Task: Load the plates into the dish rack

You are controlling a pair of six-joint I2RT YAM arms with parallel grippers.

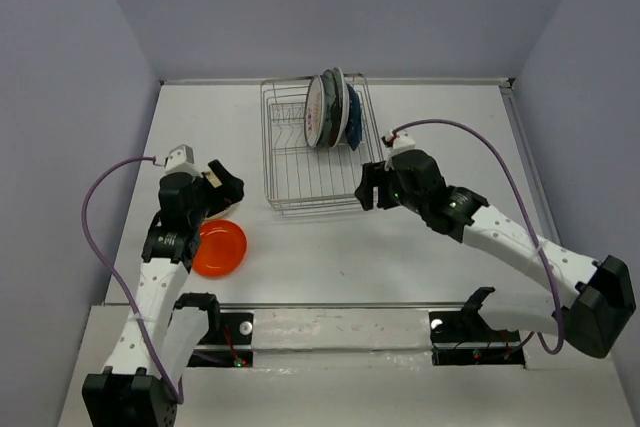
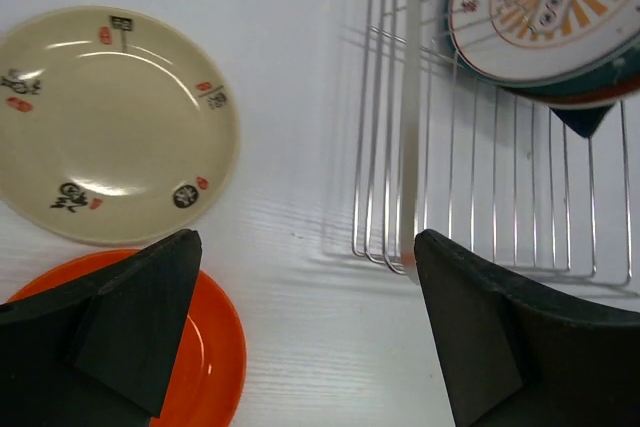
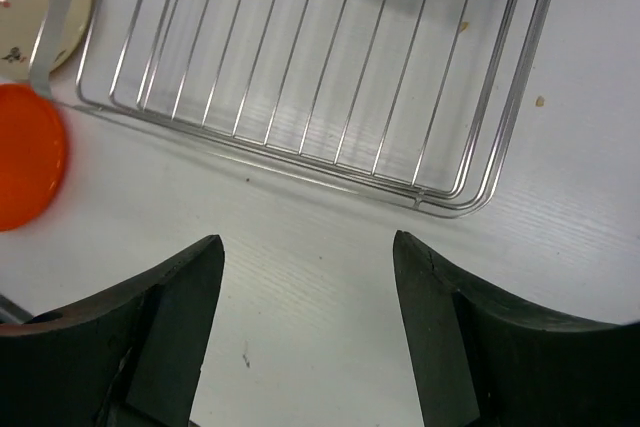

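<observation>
The rack (image 3: 300, 67) is shiny metal wire. The orange plate (image 2: 215, 347) is glossy. The surface (image 3: 310, 277) looks white and matt.

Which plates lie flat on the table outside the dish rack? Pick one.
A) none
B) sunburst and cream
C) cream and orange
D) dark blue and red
C: the cream plate and the orange plate lie flat on the table beside the dish rack, while the sunburst plate stands inside it.
</observation>
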